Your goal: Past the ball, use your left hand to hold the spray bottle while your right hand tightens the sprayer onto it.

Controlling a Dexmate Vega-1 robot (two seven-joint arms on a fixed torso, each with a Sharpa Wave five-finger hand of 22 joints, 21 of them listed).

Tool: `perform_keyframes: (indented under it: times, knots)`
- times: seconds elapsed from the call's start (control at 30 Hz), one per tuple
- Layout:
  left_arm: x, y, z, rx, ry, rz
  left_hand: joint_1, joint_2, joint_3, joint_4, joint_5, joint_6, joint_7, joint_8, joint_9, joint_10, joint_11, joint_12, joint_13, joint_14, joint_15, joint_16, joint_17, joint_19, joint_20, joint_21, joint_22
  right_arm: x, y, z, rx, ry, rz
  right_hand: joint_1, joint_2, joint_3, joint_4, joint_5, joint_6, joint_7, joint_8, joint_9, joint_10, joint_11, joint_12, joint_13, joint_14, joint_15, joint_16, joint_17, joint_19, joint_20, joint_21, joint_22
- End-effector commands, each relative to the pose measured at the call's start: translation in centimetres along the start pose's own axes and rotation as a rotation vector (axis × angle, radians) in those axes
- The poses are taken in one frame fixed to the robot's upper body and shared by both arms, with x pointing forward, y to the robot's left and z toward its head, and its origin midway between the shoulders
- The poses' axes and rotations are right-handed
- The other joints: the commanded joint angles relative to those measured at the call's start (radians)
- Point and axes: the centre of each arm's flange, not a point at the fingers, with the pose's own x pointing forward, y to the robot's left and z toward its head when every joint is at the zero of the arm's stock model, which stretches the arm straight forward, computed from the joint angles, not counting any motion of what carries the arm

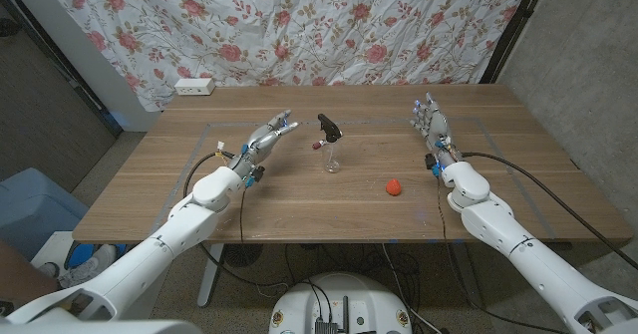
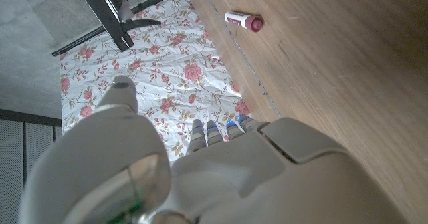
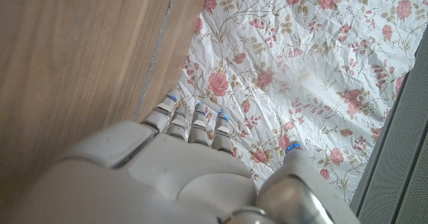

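Observation:
A small clear spray bottle (image 1: 333, 161) stands upright near the table's middle. The black sprayer (image 1: 328, 128) sits at its top, leaning to the left; it is also in the left wrist view as the sprayer (image 2: 110, 13). A short white tube with a red cap (image 1: 316, 145) lies just left of the bottle, and the same tube (image 2: 243, 21) lies on the wood in the left wrist view. The red ball (image 1: 395, 185) rests nearer to me, right of the bottle. My left hand (image 1: 269, 137) is left of the bottle, fingers stretched toward it, holding nothing. My right hand (image 1: 431, 125) stands far right, fingers extended and empty.
A white power strip (image 1: 194, 87) lies at the table's back left corner. A flowered curtain (image 1: 329, 25) hangs behind the table. A blue bin (image 1: 30, 209) stands on the floor to the left. Thin lines mark a rectangle on the wooden table (image 1: 299, 209).

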Motion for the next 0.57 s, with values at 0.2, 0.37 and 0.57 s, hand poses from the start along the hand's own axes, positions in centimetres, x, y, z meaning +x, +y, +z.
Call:
perform_keyframes:
  times: [0.2,0.37,0.57]
  knots:
    - [1.5,0.1,-0.6,-0.054,-0.014,0.171,-0.020,0.020,0.003,0.010,0.004,0.029,0.000,0.012,0.002,0.024,-0.004,0.008,-0.001,0.011,-0.004,0.007,0.001,-0.006,-0.021,0.012,0.003,1.4,1.4,-1.0,0.020,0.027,-0.007,-0.002,0.015,0.001,0.009,0.000,0.007,0.006,0.010,0.003,0.002,-0.006,0.006,0.002,0.001,-0.008,0.009,0.003,0.001,-0.015,0.005,0.002]
    - [2.0,-0.7,-0.8,-0.069,-0.011,0.243,-0.028,0.030,0.005,0.010,0.005,0.047,-0.001,0.014,0.002,0.034,-0.003,0.009,-0.001,0.020,-0.007,0.006,0.001,0.005,-0.018,0.013,0.003,1.6,1.8,-1.5,0.004,0.037,0.009,-0.004,0.019,0.003,0.010,0.001,0.011,0.008,0.011,0.003,0.006,-0.008,0.007,0.002,0.001,-0.013,0.010,0.003,0.002,-0.017,0.006,0.002]
    - [2.5,-1.9,-0.9,-0.093,-0.019,0.300,-0.037,0.043,0.008,0.008,0.006,0.065,-0.001,0.014,0.002,0.051,-0.007,0.011,-0.001,0.038,-0.012,0.007,0.001,0.019,-0.016,0.013,0.003,1.6,1.7,-1.4,0.029,0.029,-0.001,-0.004,0.022,0.005,0.010,0.001,0.010,0.008,0.011,0.003,0.005,-0.008,0.007,0.002,0.000,-0.014,0.009,0.002,0.000,-0.020,0.005,0.002]
